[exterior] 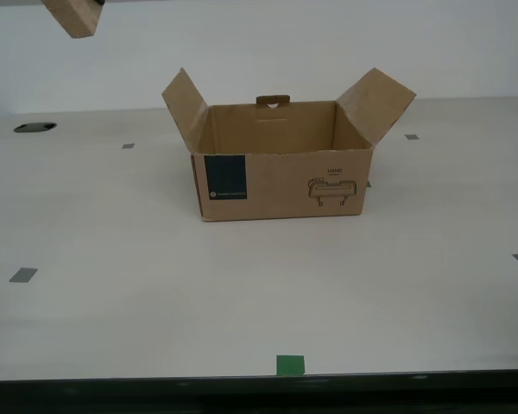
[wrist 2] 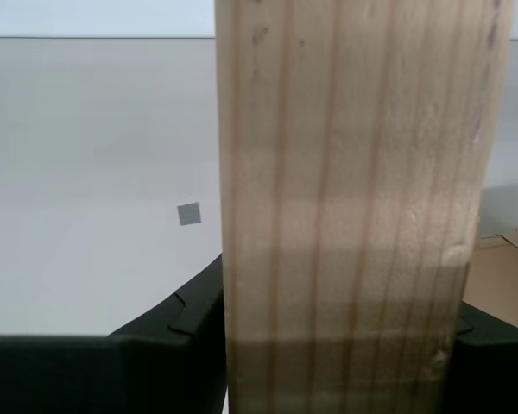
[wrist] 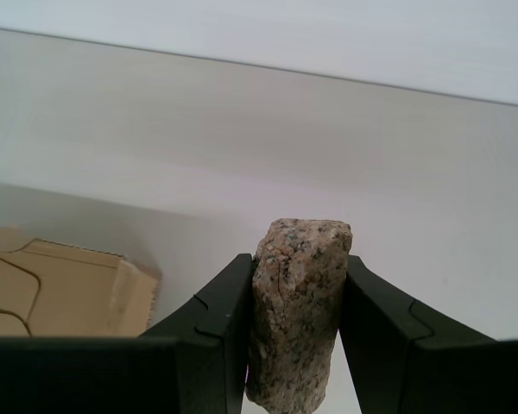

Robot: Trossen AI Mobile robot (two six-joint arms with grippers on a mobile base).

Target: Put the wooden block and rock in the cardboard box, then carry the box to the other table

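Gripping a speckled rock [wrist: 298, 315], first claw [wrist: 295, 332]; second claw [wrist 2: 341, 345] clamps pale striped wooden block [wrist 2: 354, 207].

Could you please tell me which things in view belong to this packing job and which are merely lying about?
For the job: cardboard box; wooden block held in my second gripper; rock held in my first gripper.

Lying about: grey tape squares; green tape mark.
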